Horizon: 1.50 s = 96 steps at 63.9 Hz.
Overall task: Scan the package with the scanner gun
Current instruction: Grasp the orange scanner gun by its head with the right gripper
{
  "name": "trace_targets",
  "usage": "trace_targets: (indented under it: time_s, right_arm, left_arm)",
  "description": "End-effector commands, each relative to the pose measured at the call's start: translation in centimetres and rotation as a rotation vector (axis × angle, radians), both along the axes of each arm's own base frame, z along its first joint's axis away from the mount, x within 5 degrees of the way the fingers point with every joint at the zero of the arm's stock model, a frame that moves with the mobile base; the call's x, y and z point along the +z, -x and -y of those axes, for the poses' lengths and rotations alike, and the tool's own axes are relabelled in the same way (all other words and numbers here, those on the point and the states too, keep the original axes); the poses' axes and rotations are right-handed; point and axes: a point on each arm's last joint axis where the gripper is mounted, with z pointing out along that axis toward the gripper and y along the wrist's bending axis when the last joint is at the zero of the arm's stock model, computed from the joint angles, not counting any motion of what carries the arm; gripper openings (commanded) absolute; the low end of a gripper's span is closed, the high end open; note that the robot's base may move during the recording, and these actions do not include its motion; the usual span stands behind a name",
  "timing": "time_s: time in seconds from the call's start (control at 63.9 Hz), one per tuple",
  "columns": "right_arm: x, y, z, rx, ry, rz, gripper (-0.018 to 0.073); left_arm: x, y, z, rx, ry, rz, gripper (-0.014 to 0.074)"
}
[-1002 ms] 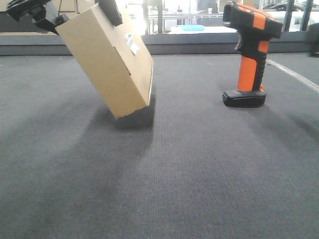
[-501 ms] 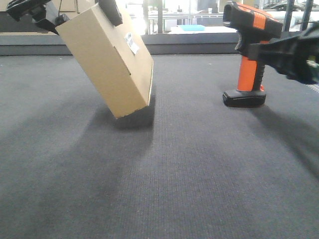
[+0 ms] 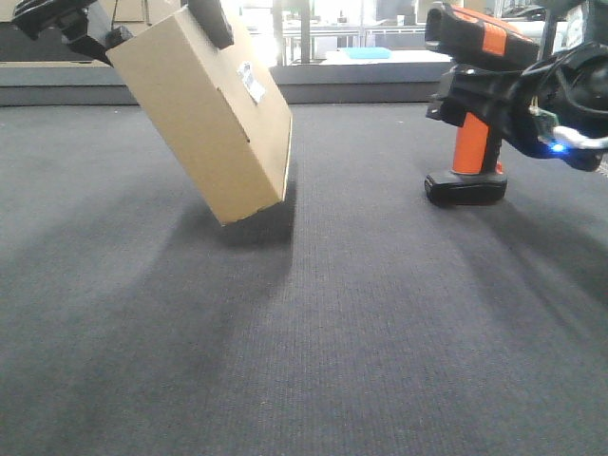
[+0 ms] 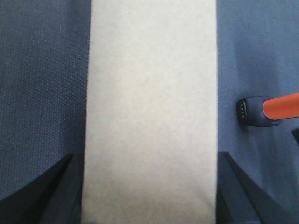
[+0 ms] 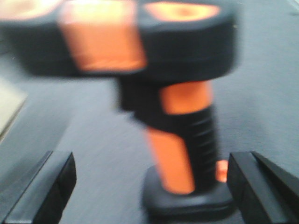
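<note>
A brown cardboard package (image 3: 204, 119) with a small white label (image 3: 252, 84) hangs tilted, its low corner near the grey carpet. My left gripper (image 3: 142, 19) is shut on its top end; in the left wrist view the box (image 4: 149, 116) fills the space between the dark fingers (image 4: 51, 193). The orange and black scanner gun (image 3: 472, 104) stands upright on its base at the right. My right gripper (image 3: 475, 95) is open around its handle; in the right wrist view the gun (image 5: 177, 130) stands blurred between the spread fingers (image 5: 261, 186), apart from both.
Grey carpet (image 3: 332, 332) covers the work surface. A low dark ledge (image 3: 361, 85) runs along the back, with a blue item (image 3: 366, 53) and bright furniture behind it. A pale line (image 3: 560, 142) crosses the carpet at far right.
My right arm has come in from the right and its open gripper has moved up to the scanner's handle. The package and left gripper have not moved.
</note>
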Motion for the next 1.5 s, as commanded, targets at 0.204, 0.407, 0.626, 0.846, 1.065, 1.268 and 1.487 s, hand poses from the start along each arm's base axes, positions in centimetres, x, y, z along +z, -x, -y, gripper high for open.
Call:
trace_targets:
  time_s: [0.204,0.407,0.626,0.846,1.065,1.268,1.487]
  right_arm:
    - [0.4,-1.5,0.1,-0.060,-0.043,0.045,0.0570]
    - [0.9,-1.7,0.2,-0.064,-0.042,0.088,0.0570]
    - [1.1,-2.2,0.1,-0.067,-0.045,0.099,0.0570]
    - [0.9,-3.3,-0.2,-0.067,-0.048,0.104,0.0570]
    - [0.9,-3.6,0.0,-0.098,-0.072,0.099,0.0570]
    - [0.9,-3.6,0.0,-0.099,-0.072,0.103,0.0570]
    - [0.9,-3.6,0.0,-0.099,-0.072,0.103,0.0489]
  left_arm:
    - [0.4,-0.1,-0.1,0.010,0.015,0.028,-0.0111]
    - [0.4,-0.1,-0.1,0.009,0.013,0.029,-0.0111]
    - [0.3,-0.2,-0.1,0.010,0.013,0.024,-0.0111]
    - [-0.1,-0.3,0.0,0.009,0.007,0.014,-0.0111]
    - [-0.3,-0.3,0.0,0.009,0.005,0.009,-0.0111]
    - [-0.2,-0.3,0.0,0.010,0.006,0.013,-0.0111]
    - [-0.2,-0.4,0.0,0.010,0.007,0.015,-0.0111]
